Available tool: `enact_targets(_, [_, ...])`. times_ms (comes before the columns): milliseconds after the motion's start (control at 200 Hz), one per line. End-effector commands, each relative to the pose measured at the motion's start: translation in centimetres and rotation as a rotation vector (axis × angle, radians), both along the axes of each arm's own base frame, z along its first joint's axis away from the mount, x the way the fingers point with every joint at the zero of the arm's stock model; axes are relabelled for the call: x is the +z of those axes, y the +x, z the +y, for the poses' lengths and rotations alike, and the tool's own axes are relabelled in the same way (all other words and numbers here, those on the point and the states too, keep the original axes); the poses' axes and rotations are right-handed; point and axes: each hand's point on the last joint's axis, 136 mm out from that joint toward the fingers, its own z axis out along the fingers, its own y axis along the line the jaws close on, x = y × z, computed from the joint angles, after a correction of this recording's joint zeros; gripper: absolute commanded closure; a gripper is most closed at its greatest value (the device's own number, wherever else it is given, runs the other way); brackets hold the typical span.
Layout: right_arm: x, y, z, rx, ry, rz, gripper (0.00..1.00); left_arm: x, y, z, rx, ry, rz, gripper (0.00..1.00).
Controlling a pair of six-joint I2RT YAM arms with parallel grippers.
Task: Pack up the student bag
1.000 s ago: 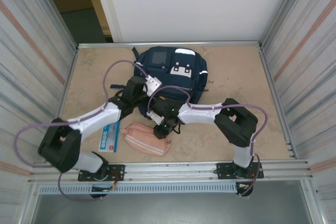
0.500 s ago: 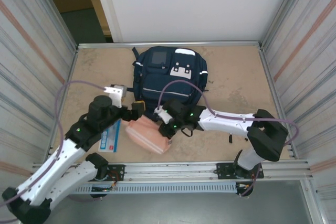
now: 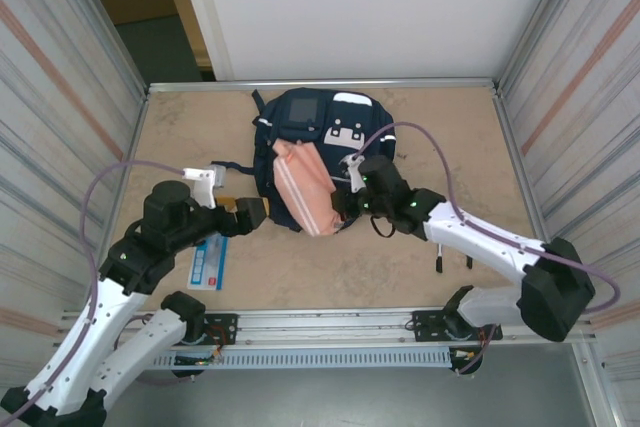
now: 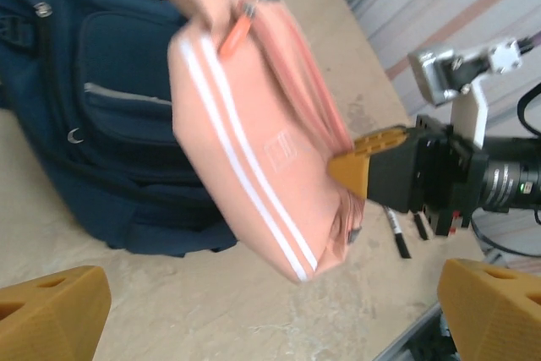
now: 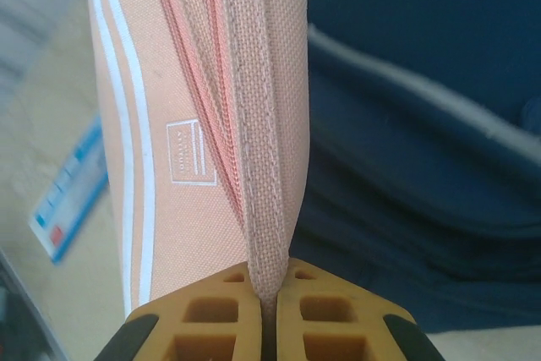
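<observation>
The student bag is a large navy-blue backpack with white patches, thin white stripes and a grey square patch on its front. It lies flat on the table with the front side up, at the middle of the far edge. Dark straps stick out at its sides.

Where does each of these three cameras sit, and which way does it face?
Top: overhead, behind the bases, looking down on the table; left arm and right arm show, the right gripper holding the pouch at the bag.
Left wrist: on the left arm, facing the pouch and bag; its own open fingers at the bottom corners.
Right wrist: on the right arm, looking along its fingers, shut on the pouch; bag behind.
Shared: all three show pouch and bag.
</observation>
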Motion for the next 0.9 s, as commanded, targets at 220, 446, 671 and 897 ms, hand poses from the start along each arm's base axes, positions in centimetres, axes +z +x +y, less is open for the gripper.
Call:
enact_targets(220, [8.0,-1.1,2.0,0.02,0.347,-0.023,0.96,3.2,1.2,-4.4,-0.175,-0.22,-0.1,0.04])
enact_targets(446, [8.4,-3.9,5.1,0.107,0.392,-0.009,0.94,2.3,3.2,-4.4,-0.103,-0.236,-0.099,0.51])
enact_targets(671, [9.2,-5.6,4.4,0.23,0.345,-0.093,0.53,3.7,2.0,-5.4,-0.232,-0.206,-0.22,0.94])
enact_targets(897, [12.1,-7.6,1.0,0.523,0.457,-0.03,0.32,6.3,-2.4,-7.4,-0.539,-0.241,-0.347,1.0])
